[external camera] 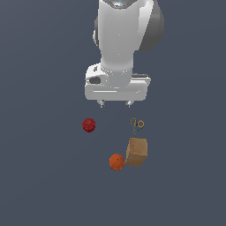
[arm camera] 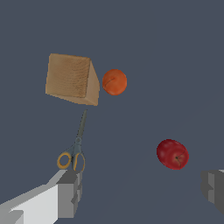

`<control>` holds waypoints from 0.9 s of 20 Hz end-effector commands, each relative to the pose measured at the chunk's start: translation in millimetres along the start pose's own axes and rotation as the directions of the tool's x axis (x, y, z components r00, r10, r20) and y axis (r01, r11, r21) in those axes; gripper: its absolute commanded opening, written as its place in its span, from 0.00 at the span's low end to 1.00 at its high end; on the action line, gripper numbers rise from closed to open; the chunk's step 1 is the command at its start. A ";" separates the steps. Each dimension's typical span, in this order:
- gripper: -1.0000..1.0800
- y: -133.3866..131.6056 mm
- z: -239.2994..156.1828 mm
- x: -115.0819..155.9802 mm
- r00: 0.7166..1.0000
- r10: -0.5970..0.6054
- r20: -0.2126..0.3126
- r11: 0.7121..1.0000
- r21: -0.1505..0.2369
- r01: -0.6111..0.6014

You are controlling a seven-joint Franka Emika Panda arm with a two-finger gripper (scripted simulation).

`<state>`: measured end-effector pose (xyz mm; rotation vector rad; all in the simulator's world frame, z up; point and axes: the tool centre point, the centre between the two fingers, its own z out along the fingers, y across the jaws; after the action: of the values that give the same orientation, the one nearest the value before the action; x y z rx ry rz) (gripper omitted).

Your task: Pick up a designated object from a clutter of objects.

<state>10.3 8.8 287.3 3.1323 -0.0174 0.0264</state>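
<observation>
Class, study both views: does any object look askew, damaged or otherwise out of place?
The tan box looks slanted only from the camera's angle: it sits flat on the surface, close beside the orange fruit. The red apple and scissors look intact. Nothing appears spilled.

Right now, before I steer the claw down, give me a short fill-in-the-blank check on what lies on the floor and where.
1. The open claw holds ____.
2. The round orange fruit sits right beside the tan ____.
3. In the exterior view, the glossy dark-red round apple lies toward the view's ____ of the small yellow-handled scissors.
4. The thing lying apart from the other three is the ____.

Missing words: nothing; box; left; apple
</observation>
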 end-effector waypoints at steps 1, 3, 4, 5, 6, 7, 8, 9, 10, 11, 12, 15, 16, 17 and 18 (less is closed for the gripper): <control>0.96 9.8 13.9 -0.6 1.000 0.022 0.002 1.000 0.004 -0.022; 0.96 19.6 27.7 -1.6 0.999 0.045 0.004 0.999 0.008 -0.045; 0.96 25.1 35.3 -2.4 0.998 0.057 0.005 0.998 0.010 -0.057; 0.96 31.0 43.5 -3.6 0.997 0.071 0.006 0.997 0.012 -0.071; 0.96 37.4 52.2 -5.0 0.996 0.086 0.007 0.996 0.014 -0.086; 0.96 44.2 61.4 -6.8 0.995 0.102 0.008 0.995 0.015 -0.102; 0.96 51.4 71.0 -9.0 0.993 0.119 0.009 0.993 0.017 -0.119; 0.96 59.1 81.2 -11.6 0.991 0.137 0.010 0.990 0.018 -0.137; 0.96 67.1 91.6 -14.8 0.988 0.155 0.011 0.988 0.019 -0.156; 0.96 75.1 102.0 -18.3 0.985 0.174 0.012 0.984 0.019 -0.175; 0.96 82.8 111.8 -22.1 0.981 0.193 0.013 0.981 0.019 -0.193; 0.96 103.3 137.3 -33.8 0.970 0.242 0.016 0.970 0.017 -0.242; 0.96 109.2 144.6 -37.7 0.967 0.256 0.016 0.966 0.016 -0.256; 0.96 114.7 151.3 -41.5 0.963 0.269 0.017 0.963 0.015 -0.270; 0.96 119.8 157.5 -45.2 0.959 0.282 0.017 0.959 0.014 -0.282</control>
<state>-27.8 -103.6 140.4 3.1228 -0.4328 0.0035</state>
